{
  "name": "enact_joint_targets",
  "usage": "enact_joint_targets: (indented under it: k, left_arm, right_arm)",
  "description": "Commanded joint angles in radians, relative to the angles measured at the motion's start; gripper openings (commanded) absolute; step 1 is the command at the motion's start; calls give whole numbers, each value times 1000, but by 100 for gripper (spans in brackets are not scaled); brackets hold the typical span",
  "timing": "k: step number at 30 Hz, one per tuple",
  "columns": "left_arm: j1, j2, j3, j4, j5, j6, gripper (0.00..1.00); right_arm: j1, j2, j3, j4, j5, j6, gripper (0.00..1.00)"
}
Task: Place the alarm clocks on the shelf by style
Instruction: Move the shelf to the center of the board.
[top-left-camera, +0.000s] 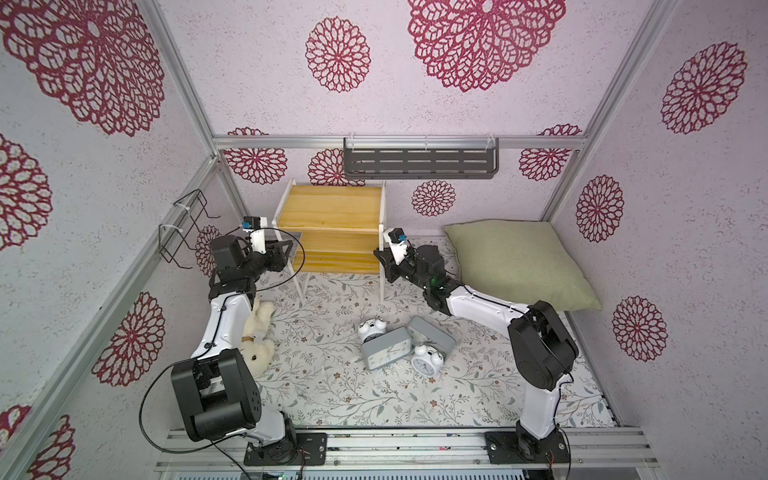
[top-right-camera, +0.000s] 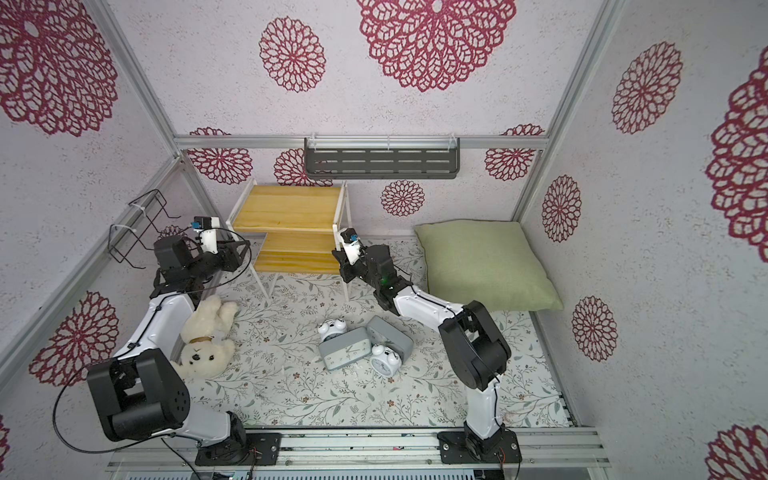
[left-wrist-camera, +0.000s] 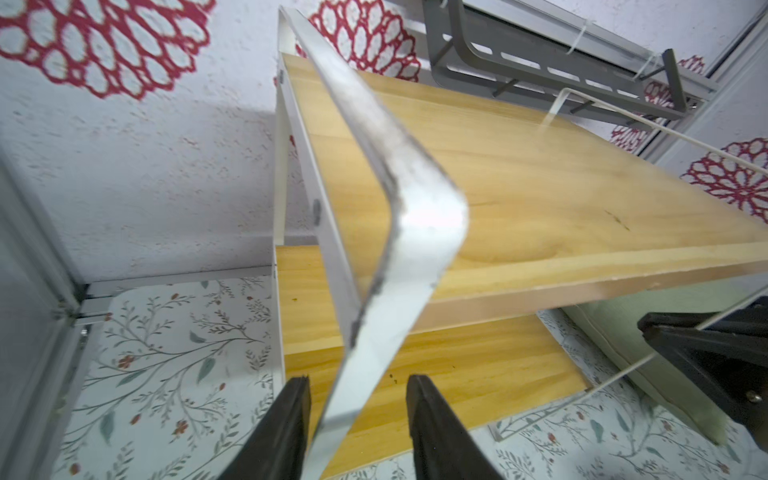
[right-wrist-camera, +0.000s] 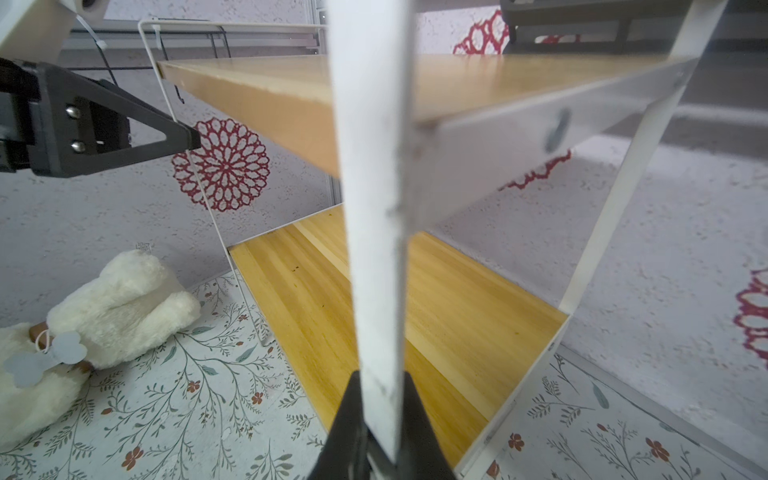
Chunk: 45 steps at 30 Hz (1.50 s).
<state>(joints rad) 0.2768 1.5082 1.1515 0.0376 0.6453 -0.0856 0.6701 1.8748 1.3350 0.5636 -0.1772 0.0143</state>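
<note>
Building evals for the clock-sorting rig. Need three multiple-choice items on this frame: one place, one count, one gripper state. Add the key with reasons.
1. Where are the four grey rectangular and round white alarm clocks?
A) on the two-tier yellowish wooden shelf
B) on the green pillow
C) clustered on the floral mat

2. How many are white twin-bell clocks?
A) two
B) one
C) three

3. The right gripper is:
A) open in the air
B) shut on the shelf's white frame leg
C) shut on a clock

Key:
1 C, all four lie on the mat and the shelf boards are bare.
2 A, two belled ones show in both top views.
3 B, the right wrist view shows the jaws pinching the leg.
</note>
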Motion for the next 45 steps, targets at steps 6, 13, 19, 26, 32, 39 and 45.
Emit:
enact_joint_targets:
  k: [6,13,19,26,32,39,45]
  left_arm:
    - [-60,20,34,-42,12,29,16]
    - [-155,-9,16,-63,-10,12,3]
    - [-257,-19,19,-97,-66,-60,2]
    - [-390,-34,36,-182,-155,-106,3]
    - [-475,-72,24,-233,-222,-140,4]
    - [-545,-110,-3,-297,-298,-158,6]
    - [-561,-152,-56,-289,-306,-167,9]
  right_arm:
    - [-74,-118,-79,-22,51,30,11]
    - [-113,-202,-149,-58,72,16,10]
    - [-174,-288,-225,-92,70,12,10]
    - [-245,-404,-334,-135,60,3,10]
    - [-288,-484,-403,-172,51,-5,11]
    - [-310,-537,-439,-241,29,-14,12]
    - [-310,-607,-504,-252,42,-5,14]
